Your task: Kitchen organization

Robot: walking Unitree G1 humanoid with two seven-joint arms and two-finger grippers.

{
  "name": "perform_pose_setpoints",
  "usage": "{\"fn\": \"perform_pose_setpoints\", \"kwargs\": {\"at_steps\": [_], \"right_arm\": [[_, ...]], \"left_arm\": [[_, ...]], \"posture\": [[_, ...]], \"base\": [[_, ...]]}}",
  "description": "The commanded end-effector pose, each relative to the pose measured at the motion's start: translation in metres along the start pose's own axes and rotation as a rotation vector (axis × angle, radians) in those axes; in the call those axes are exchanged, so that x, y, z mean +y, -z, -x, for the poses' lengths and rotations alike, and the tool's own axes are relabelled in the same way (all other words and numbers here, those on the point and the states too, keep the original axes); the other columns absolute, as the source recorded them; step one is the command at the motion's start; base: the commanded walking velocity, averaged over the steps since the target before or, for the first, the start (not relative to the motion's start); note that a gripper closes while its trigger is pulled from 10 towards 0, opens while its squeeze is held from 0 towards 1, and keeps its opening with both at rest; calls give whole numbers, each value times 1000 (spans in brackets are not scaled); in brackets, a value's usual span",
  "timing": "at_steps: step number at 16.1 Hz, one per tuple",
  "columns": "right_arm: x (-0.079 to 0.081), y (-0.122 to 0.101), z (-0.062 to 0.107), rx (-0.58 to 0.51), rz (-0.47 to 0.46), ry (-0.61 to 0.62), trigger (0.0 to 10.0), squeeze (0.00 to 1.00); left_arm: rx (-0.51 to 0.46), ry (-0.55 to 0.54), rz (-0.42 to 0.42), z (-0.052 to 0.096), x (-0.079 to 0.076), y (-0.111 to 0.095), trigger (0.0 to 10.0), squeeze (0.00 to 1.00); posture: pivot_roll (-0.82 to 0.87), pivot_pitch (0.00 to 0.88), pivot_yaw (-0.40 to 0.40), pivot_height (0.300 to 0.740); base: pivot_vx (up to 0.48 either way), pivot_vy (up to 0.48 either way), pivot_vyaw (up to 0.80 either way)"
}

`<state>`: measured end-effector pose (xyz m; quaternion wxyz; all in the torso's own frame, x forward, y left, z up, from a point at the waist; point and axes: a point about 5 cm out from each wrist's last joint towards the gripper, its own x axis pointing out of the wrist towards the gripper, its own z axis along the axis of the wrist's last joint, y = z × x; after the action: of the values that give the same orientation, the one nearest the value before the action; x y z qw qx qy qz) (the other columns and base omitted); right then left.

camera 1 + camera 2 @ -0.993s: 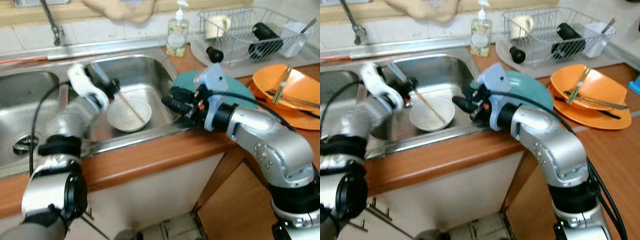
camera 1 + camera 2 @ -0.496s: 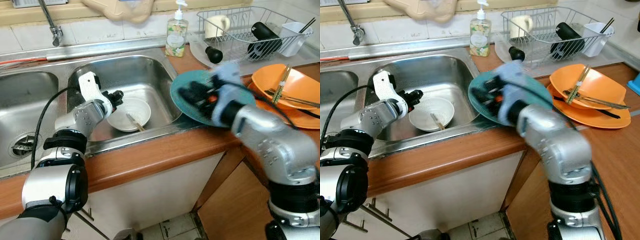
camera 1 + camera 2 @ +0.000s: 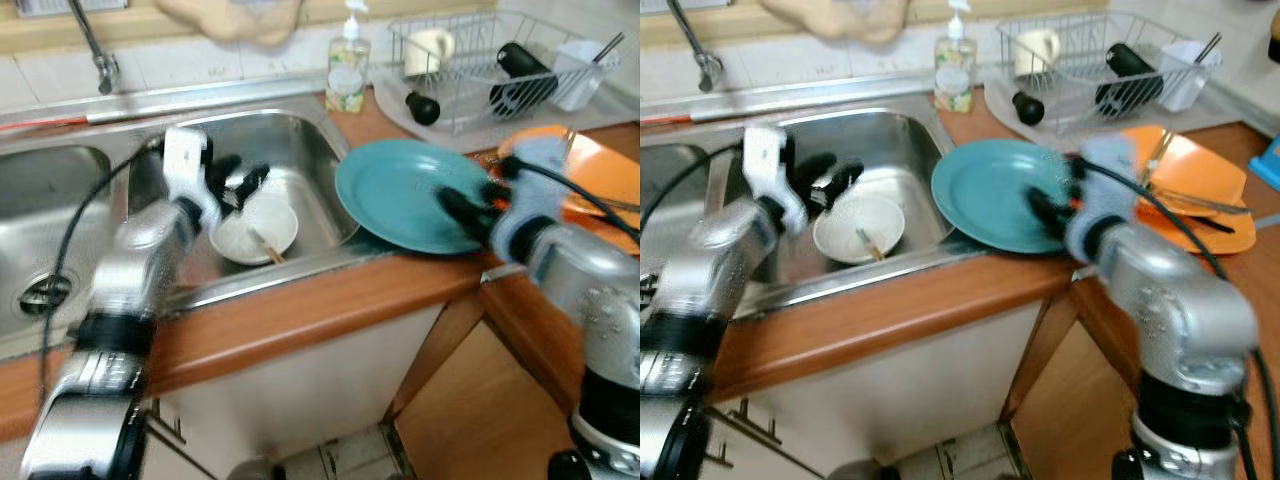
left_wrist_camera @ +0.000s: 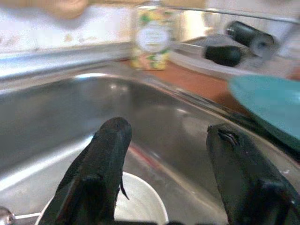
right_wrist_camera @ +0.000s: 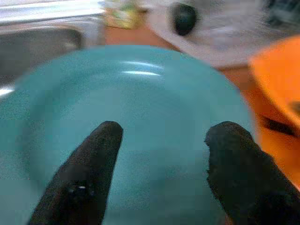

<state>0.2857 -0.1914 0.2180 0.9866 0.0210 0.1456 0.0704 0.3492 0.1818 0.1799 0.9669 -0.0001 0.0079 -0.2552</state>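
Teal plate (image 3: pixel 405 190) is lying on the wooden counter (image 3: pixel 300 315), its rim overhanging the sink (image 3: pixel 290 150) edge, at 3 o'clock of the white bowl (image 3: pixel 255 228) sitting in the basin with a stick-like utensil (image 3: pixel 266 245) in it. Right gripper (image 5: pixel 161 154) is hovering over the plate's 4 o'clock side, jaws spread wide and holding nothing, forearm reaching in from 4 o'clock. Left gripper (image 4: pixel 168 154) is hanging above the bowl inside the basin, jaws also wide apart and empty, arm bent over the sink front. Judging the step: grabbing the plate; best to come in low at the overhanging rim, pinch one finger under and one over, keeping clear of the orange plates (image 3: pixel 590 185) with cutlery at 3 o'clock. Views are blurring somewhat.
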Motion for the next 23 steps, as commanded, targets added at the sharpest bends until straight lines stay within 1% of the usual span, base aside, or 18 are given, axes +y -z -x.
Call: {"fn": "perform_pose_setpoints", "kwargs": {"at_steps": [1,2,3,4,5,8,9,11,12,13,14,15,19,23], "right_arm": [[-8,-2,3,-4,-2,55,10000,1000],[-14,-2,4,6,-10,101,10000,1000],[-20,1,5,37,-48,140,10000,1000],[-23,4,4,63,-75,161,10000,1000],[-23,8,3,93,-132,154,10000,0],[-22,15,-1,125,-196,152,10000,0],[-21,20,-6,135,-262,135,10000,0],[-17,21,-9,138,-298,104,10000,0],[-15,25,-11,161,-307,96,3961,0],[-15,29,-12,176,-314,102,2314,0],[-15,30,-12,181,-316,107,1608,0],[-15,32,-13,187,-336,107,0,0],[-15,38,-15,187,-364,93,0,0],[-13,38,-18,169,-399,72,0,0]], "left_arm": [[-37,61,-50,3,-7,-13,10000,608],[-40,118,-48,13,-13,-13,10000,59],[-26,199,-60,27,-21,-12,10000,0],[-3,255,-69,37,-26,-9,10000,0],[24,321,-71,50,-34,-7,10000,0],[46,396,-44,60,-46,-5,10000,0],[71,426,-36,67,-53,-3,10000,0],[80,428,-29,69,-55,-3,10000,0],[86,434,-24,69,-57,-3,10000,0],[90,436,-23,69,-58,-3,10000,0],[91,437,-23,69,-58,-3,10000,0],[94,454,-12,69,-61,-3,10000,0],[112,482,5,71,-67,0,10000,0],[102,461,19,69,-68,0,10000,0]], "posture": [[-61,0,48,740],[-64,0,47,740],[-61,0,43,740],[-58,0,41,740],[-53,0,36,740],[-46,0,29,740],[-44,0,24,740],[-44,0,24,740],[-42,0,20,740],[-42,0,20,740],[-41,0,20,740],[-41,0,20,740],[-43,0,24,740],[-40,0,24,740]], "base": [[0,0,0],[0,0,0],[0,0,0],[0,0,0],[0,0,0],[0,0,0],[0,0,0],[0,0,0],[0,0,0],[0,0,0],[0,0,0],[0,0,0],[0,0,0],[0,0,0]]}}
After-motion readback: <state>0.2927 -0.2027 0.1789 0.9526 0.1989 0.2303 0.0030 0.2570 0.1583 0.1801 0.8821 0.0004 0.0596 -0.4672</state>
